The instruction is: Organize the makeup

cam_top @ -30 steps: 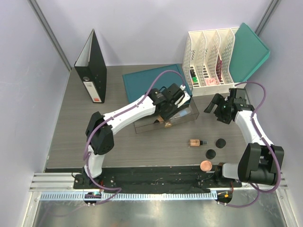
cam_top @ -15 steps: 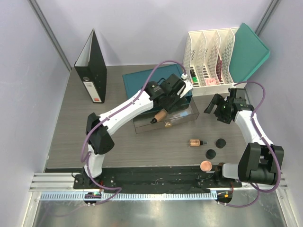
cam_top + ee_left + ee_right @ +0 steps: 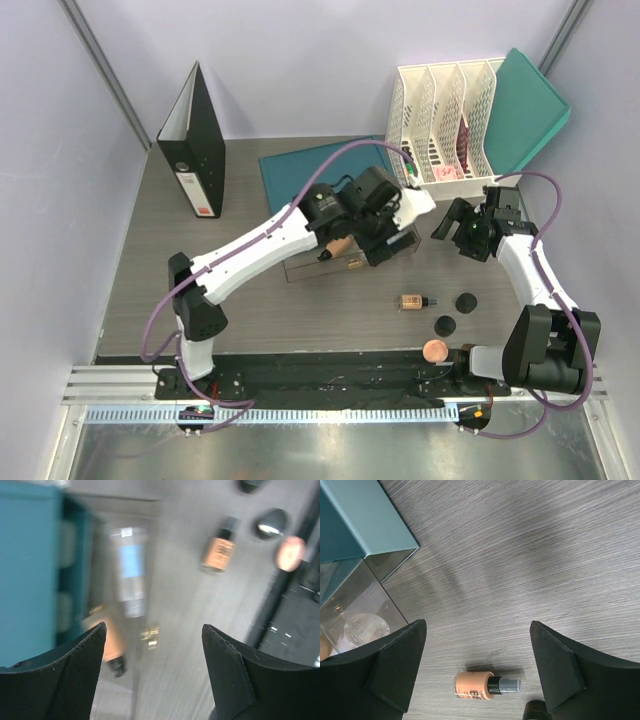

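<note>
Observer: Table (image 3: 130,290), grey wood-grain, with both arms reaching out over it. The left gripper (image 3: 154,629) hangs above the clear acrylic box (image 3: 300,268), fingers spread, nothing between them. Its wrist view is motion-blurred.

Checker: Right gripper (image 3: 477,624)?

Observer: Likewise spread and empty. It hovers off the clear box's right end, near a corner of the teal flat box (image 3: 370,525).

Checker: Contents of the clear box?

Observer: One tan tube with a black cap (image 3: 337,246) lies tilted inside, partly under the left arm in the top view. A small gold item (image 3: 150,635) sits near it, too blurred to identify. The right wrist view shows a faint clear round thing (image 3: 364,628) through the wall; its type cannot be told.

Checker: Loose makeup?

Observer: A tan bottle with a black pump cap (image 3: 412,301) lies on its side on bare table, well apart from the box. One black round jar (image 3: 465,301) is just right of it, and a second black jar (image 3: 445,324) is nearer the front, the two not touching. The peach round disc (image 3: 434,350) lies closest to the table's front edge. In the left wrist view one jar is cut off by the top edge.
</note>
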Tool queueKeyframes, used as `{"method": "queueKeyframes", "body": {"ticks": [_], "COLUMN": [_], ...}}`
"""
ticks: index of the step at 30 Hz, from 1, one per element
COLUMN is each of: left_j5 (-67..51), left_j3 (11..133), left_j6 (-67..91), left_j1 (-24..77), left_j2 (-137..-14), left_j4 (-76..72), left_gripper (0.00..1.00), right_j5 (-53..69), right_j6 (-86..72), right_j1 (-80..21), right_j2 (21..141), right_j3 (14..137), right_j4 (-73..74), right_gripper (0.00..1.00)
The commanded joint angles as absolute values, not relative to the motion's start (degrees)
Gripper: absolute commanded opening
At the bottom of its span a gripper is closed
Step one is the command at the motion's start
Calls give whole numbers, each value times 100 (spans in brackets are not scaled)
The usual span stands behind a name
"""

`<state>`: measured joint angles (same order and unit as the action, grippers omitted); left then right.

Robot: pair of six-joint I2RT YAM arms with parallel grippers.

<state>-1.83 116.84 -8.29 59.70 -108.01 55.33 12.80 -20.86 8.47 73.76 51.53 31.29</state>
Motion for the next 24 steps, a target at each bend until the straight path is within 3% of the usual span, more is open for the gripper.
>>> {"method": "queueKeyframes", "body": {"ticks": [1, 8, 24], "left_j5": [-878, -1353, -1169], "left_j3": [11769, 11926, 12076], "left_j6": [-1125, -1239, -1318], "left_j1": [6441, 6864, 6978], "left_j2": [-11003, -11601, -12717], "left_j4": [5669, 5721, 5203], "left_gripper": [78, 77, 77], "right_j5": [1327, 1362, 1344], "right_j6": [-2145, -2311, -2566], "right_j1": [879, 888, 1151], "right_j2": [7400, 7690, 8542], "right_j3": [5405, 5493, 5766], "right_j4": [2989, 2830, 2593], "right_gripper": [90, 90, 90]}}
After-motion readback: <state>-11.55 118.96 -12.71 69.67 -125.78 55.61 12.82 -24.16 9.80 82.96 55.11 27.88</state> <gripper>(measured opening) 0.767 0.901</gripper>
